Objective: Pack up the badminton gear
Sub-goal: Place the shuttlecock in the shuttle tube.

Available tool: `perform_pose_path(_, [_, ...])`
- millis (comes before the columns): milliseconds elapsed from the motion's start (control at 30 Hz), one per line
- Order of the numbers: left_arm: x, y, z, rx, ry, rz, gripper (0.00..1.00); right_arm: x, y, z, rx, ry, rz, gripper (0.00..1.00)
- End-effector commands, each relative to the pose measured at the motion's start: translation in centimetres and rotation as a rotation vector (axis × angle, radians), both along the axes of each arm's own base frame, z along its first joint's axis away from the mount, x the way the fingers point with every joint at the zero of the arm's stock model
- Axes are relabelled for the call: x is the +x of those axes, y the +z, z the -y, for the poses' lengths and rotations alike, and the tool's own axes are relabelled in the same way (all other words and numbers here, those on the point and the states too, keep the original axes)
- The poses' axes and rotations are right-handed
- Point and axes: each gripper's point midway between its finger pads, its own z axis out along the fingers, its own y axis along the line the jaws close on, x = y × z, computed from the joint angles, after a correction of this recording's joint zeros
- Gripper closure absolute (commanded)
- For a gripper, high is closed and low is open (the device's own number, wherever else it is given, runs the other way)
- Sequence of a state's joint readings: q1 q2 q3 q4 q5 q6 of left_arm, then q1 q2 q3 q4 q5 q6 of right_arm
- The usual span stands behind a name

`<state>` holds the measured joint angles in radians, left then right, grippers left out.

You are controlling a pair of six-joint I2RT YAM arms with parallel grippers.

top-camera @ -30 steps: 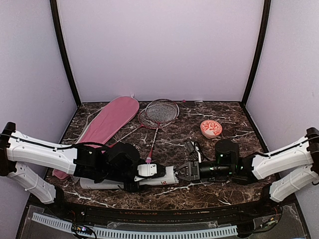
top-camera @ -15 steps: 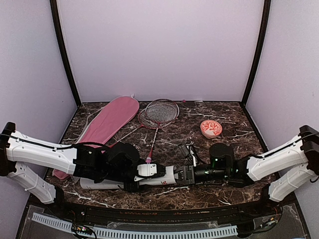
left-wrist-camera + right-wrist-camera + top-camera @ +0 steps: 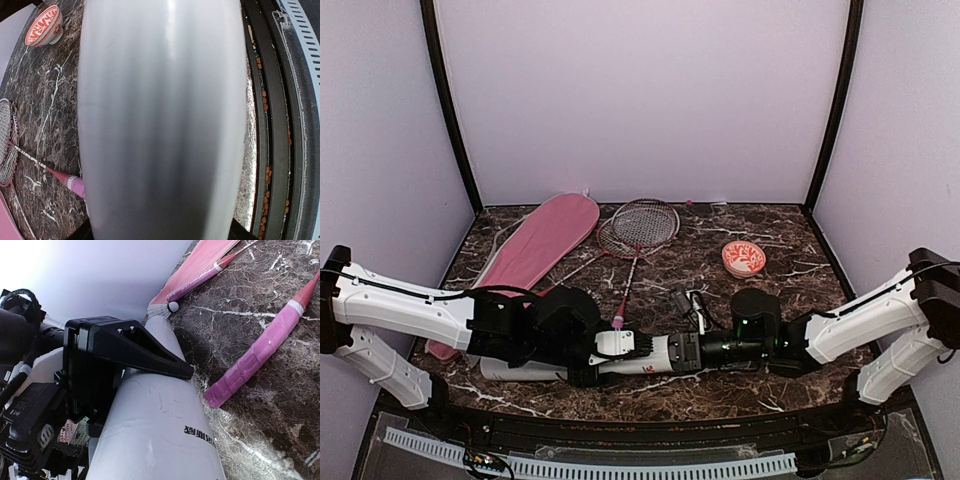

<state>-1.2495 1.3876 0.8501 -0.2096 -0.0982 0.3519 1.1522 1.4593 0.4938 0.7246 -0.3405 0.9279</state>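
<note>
The white tube point(image 3: 658, 358) lies on its side along the table's near edge. My left gripper point(image 3: 628, 354) is part open around it; one black finger point(image 3: 150, 357) presses its wall. The tube point(image 3: 160, 120) fills the left wrist view. My right gripper point(image 3: 688, 352) is at the tube's right end, with its fingertips hidden there. Two red-framed rackets point(image 3: 642, 224) lie crossed at the back, one pink handle point(image 3: 260, 357) close beside the tube point(image 3: 160, 440). The pink bag point(image 3: 535, 245) lies at the back left. One white shuttlecock point(image 3: 164, 310) rests by the tube.
A red-and-white bowl point(image 3: 743, 258) stands right of the rackets, also seen in the left wrist view point(image 3: 45, 25). The table's black front rail point(image 3: 272, 125) runs just in front of the tube. A loose cable point(image 3: 690, 300) sits above the right wrist.
My right arm has slid left, bringing its gripper up to the tube's right end. The left arm and the tube have stayed put.
</note>
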Motion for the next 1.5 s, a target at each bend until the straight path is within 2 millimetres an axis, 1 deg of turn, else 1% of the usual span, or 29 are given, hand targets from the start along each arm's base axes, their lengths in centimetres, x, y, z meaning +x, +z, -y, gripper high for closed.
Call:
perform_pose_path(0, [0.5,2.0,1.2,-0.080,0.018,0.017,0.37,-0.9,1.3,-1.1,0.021,0.052,0.033,1.00])
perform_pose_path(200, [0.5,2.1,1.3,-0.086,0.020,0.019,0.37,-0.8,1.1,-1.4,-0.005,0.061,0.047,1.00])
perform_pose_path(400, [0.5,2.1,1.2,-0.085,0.020,0.020,0.37,-0.7,1.0,-1.0,-0.012,0.045,0.047,1.00])
perform_pose_path(500, [0.5,2.1,1.2,-0.088,0.021,0.021,0.37,-0.5,1.2,-0.8,-0.020,0.033,0.057,0.96])
perform_pose_path(667, [0.9,2.5,1.0,-0.092,0.038,0.043,0.37,0.0,1.6,0.0,-0.044,-0.005,0.081,0.79])
perform_pose_path(733, [1.0,2.5,0.9,-0.093,0.040,0.046,0.37,0.3,1.9,0.5,-0.053,-0.025,0.094,0.73])
perform_pose_path(933, [1.1,2.6,0.9,-0.092,0.046,0.052,0.37,1.3,2.6,2.7,-0.083,-0.098,0.128,0.61])
perform_pose_path(1033, [1.3,2.9,0.9,-0.097,0.057,0.062,0.37,1.8,3.3,4.2,-0.076,-0.142,0.144,0.55])
perform_pose_path(1200, [1.5,3.9,1.1,-0.132,0.075,0.063,0.37,2.7,4.6,6.5,-0.041,-0.218,0.164,0.39])
perform_pose_path(1333, [2.0,4.6,1.1,-0.157,0.112,0.068,0.37,3.3,5.7,7.7,-0.006,-0.267,0.178,0.24])
perform_pose_path(1467, [2.9,5.4,0.9,-0.185,0.179,0.089,0.39,3.6,7.1,8.4,0.032,-0.298,0.197,0.13])
